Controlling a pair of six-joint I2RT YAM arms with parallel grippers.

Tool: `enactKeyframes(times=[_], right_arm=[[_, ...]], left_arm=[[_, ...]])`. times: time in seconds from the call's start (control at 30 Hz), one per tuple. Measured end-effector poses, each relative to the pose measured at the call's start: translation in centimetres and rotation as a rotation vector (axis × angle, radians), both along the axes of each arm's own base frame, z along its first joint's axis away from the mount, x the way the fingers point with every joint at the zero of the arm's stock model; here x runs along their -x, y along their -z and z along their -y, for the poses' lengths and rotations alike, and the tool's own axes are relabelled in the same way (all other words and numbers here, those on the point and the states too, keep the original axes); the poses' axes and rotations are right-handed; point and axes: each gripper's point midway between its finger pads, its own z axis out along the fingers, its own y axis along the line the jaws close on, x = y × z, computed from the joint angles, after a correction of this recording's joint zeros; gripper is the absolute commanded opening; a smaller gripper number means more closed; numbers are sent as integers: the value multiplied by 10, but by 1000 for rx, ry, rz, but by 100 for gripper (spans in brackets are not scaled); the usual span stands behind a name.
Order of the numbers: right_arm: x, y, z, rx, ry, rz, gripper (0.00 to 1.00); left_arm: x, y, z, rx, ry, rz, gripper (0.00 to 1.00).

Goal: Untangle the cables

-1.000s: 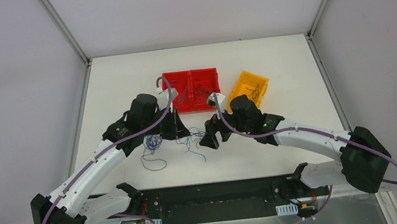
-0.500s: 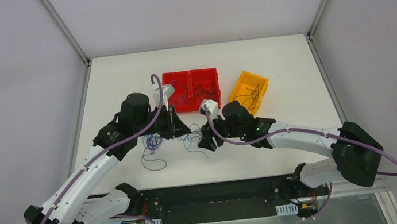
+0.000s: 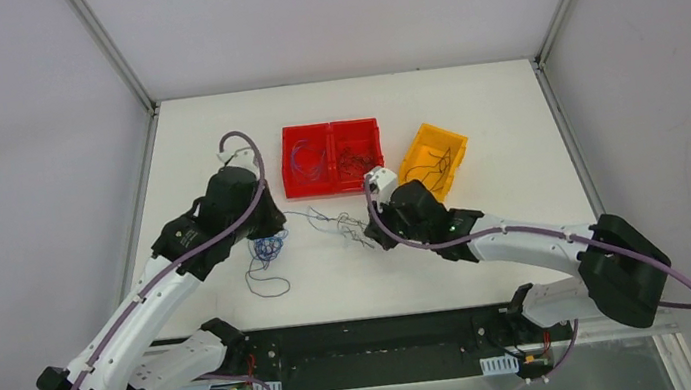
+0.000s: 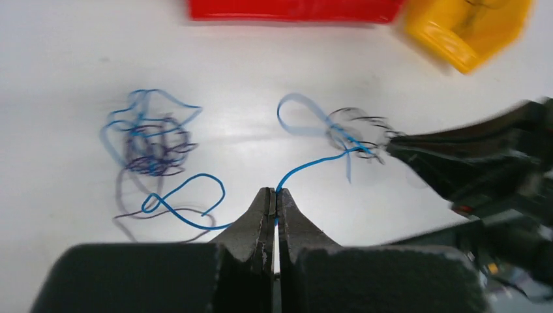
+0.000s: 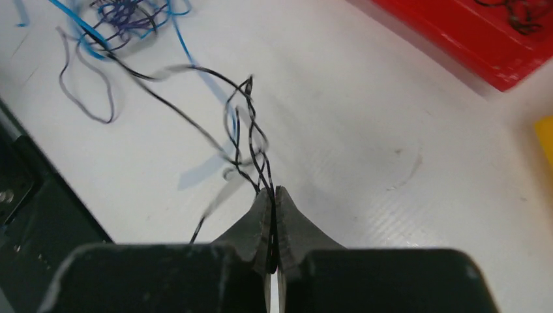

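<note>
cables strung L-R, L gripper pinching blue strand, R gripper pinching black strands

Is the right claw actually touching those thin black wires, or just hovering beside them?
Touching. In the right wrist view the right gripper is shut on the black wires, which run straight into the seam between its fingertips.

On table, cables; behind them, bins
</note>
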Motion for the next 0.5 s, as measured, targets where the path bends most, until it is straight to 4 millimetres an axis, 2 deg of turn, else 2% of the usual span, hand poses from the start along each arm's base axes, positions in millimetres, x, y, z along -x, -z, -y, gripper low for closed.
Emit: enactKeyframes(times=[0.13,0.27,0.33,0.4,0.5], right_arm=[[-29,2,28,26,214,-10,0],[-67,-7,75,49,495,-27,0],[-79,-17,94,44,592,-27,0],[-86,-29,103,32,652,-19,0],[-90,-44,102,12,663,-13,0]], left_arm=[[-9,10,-51,-120,-237,-6,0],[-8,9,-89,-160,-404,14,0],[-5,9,-99,-172,-444,21,0],[-4,9,-104,-184,-465,23,0],[-4,10,-107,-192,-484,22,0]])
